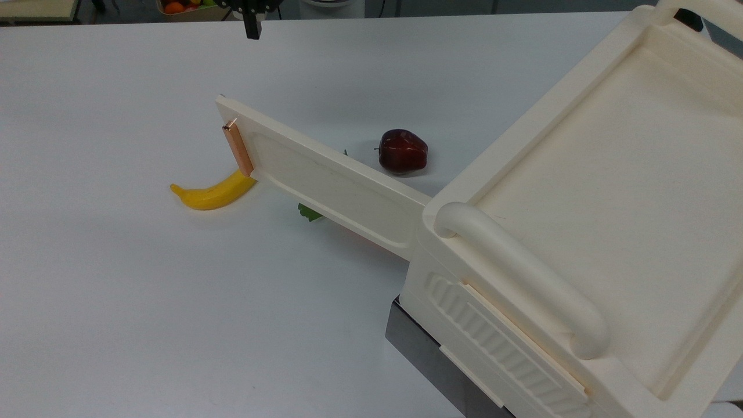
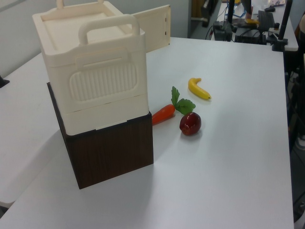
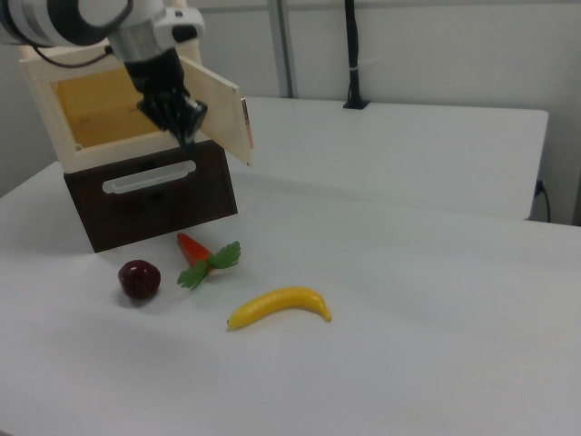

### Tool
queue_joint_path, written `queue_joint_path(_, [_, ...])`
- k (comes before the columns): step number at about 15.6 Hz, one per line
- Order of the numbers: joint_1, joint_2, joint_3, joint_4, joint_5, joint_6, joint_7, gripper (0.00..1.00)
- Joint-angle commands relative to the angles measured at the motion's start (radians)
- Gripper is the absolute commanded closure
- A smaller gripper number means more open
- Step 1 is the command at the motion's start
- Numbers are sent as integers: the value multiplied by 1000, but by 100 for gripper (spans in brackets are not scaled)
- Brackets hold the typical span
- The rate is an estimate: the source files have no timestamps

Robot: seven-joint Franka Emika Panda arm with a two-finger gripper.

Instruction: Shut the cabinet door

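Cabinet door [image 1: 325, 183]: swung wide open from cabinet [image 1: 586, 232].
Gripper [image 1: 252, 29]: fingers together, holding nothing, above tabletop [image 1: 145, 302], well apart from door's handle end.

Cabinet [image 1: 609, 174] matt cream plastic; base [image 2: 112, 150] dark wood-grain; apple [image 1: 403, 151] glossy.

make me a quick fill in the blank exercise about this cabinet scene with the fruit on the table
1. The cabinet door stands ____, swung out from the cabinet.
2. The small bar handle at the door's free end is ____-coloured.
3. In the right view, the fruit lying nearest the camera is the ____.
4. The carrot lies between the banana and the dark red ____.

Missing words: open; copper; banana; apple
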Motion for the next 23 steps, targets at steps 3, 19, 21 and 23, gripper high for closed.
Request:
queue_joint_path(3, [11,15,15,52,12,435,159,100])
queue_joint_path(19, [59,164,21,15,13,801,236,100])
queue_joint_path(21, [62,159,21,15,13,744,256,100])
queue_joint_path(23, [66,150,24,17,18,710,279,100])
